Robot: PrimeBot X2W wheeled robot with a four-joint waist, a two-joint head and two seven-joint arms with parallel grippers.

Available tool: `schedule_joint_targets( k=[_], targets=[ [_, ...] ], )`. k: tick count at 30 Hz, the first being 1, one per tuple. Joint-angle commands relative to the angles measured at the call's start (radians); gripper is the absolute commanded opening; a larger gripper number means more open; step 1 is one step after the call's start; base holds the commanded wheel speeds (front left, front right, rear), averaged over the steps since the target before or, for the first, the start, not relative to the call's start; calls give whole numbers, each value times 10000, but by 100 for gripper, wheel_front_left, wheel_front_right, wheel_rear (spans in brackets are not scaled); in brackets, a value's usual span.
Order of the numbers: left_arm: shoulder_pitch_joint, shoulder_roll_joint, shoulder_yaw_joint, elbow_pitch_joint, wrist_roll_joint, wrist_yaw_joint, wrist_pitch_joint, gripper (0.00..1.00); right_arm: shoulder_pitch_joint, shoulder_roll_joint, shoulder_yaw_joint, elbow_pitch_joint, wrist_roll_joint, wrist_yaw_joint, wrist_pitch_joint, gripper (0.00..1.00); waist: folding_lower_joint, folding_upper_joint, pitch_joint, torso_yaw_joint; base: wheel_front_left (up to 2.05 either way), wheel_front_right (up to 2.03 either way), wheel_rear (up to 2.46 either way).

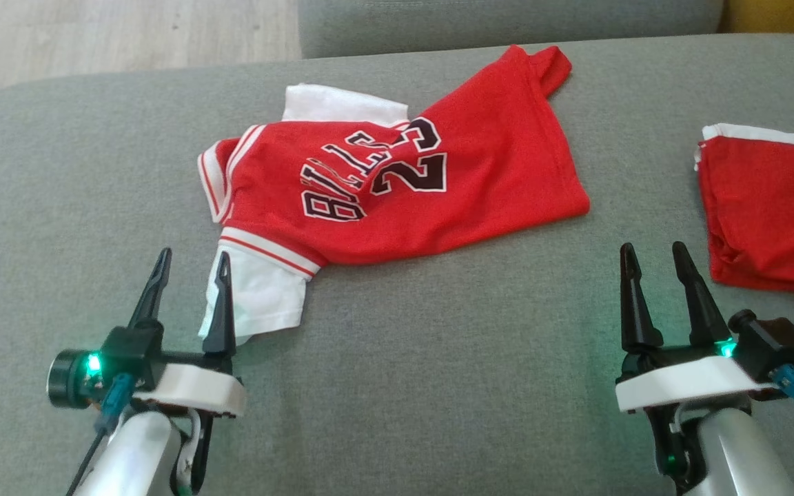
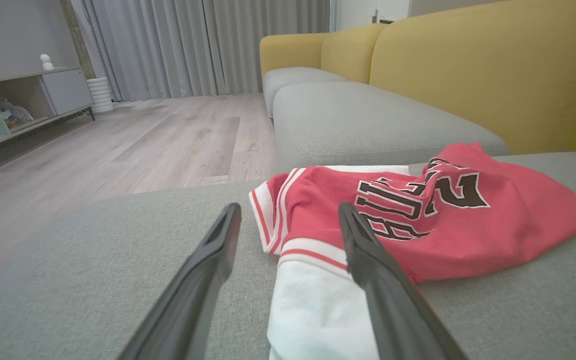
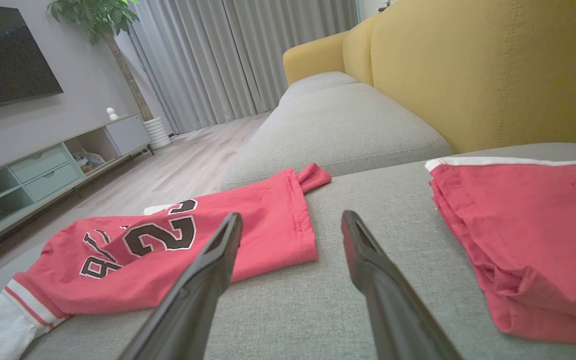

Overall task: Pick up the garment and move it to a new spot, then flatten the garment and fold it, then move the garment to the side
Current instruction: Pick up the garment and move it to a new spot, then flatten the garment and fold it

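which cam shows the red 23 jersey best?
Head view: the jersey lies almost fully in frame from above, number, both white sleeves and hem visible. Left wrist view shows the near sleeve and lettering, far end cropped. Right wrist view sees it low and foreshortened, sleeve cropped.

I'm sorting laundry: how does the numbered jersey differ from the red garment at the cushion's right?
The numbered jersey bears black lettering; the red garment looks plain. The jersey lies rumpled with white sleeves sticking out; the red garment sits bunched in layers. Both are red with white trim, on the grey cushion.
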Motion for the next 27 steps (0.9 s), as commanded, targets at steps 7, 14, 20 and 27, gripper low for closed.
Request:
schedule_joint_targets(
  k=[7, 14, 20, 27],
  targets=[
    [-714, 275, 281, 286, 46, -97, 138, 100, -228, -45, 277, -280, -43, -9, -105, 100, 1, 0, 191, -283, 0, 0, 0],
    [-919, 78, 179, 368, 54, -87, 80, 100, -593, -45, 531, 244, -156, -9, -105, 100, 1, 0, 399, -300, 0, 0, 0],
    [-1041, -224, 50, 268, 77, -103, 18, 100, -2153, -45, 357, 2185, 57, -9, 460, 100, 1, 0, 635, 152, 0, 0, 0],
    [-1192, -441, -91, 308, 143, -222, -24, 100, -4431, -45, -140, 5406, 310, -9, 863, 100, 1, 0, 942, 708, 0, 0, 0]
  ],
)
